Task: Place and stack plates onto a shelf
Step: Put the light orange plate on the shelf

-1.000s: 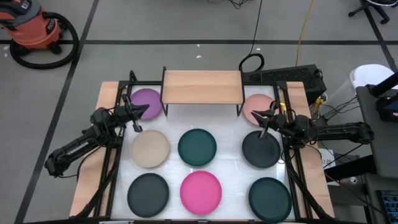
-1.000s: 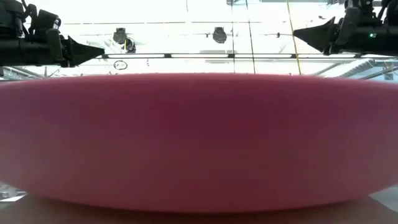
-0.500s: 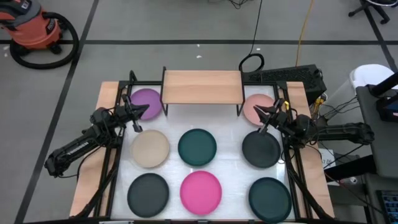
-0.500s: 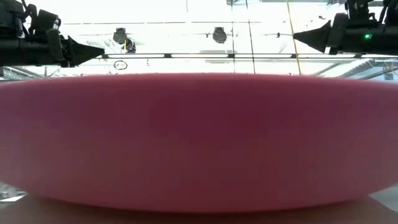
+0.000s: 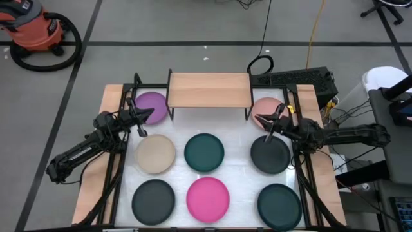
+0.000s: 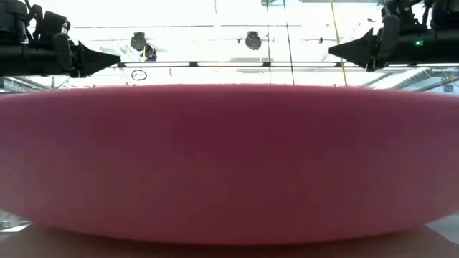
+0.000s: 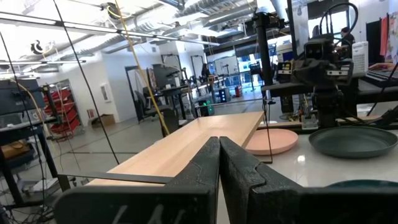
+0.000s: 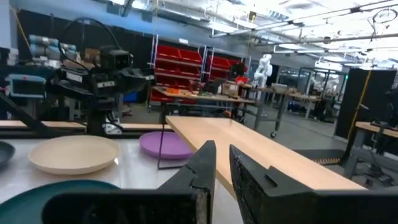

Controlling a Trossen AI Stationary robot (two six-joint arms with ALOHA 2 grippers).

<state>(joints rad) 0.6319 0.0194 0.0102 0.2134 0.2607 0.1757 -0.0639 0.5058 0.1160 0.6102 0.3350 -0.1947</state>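
8 plates (image 5: 205, 152) lie flat and apart on the bench (image 5: 243, 138), none stacked, likely for single picks. shelf (image 5: 209, 89) at the far edge is bare. right gripper (image 5: 265, 121) hangs between salmon plate (image 5: 264, 107) and black plate (image 5: 270, 154), fingers slightly apart, holding nothing, arm raised and reaching inward. left gripper (image 5: 140, 120) closed and empty beside purple plate (image 5: 153, 103).

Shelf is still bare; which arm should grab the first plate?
Likely the right: the right gripper hovers over the salmon plate beside the shelf. The left gripper sits beside the purple plate.
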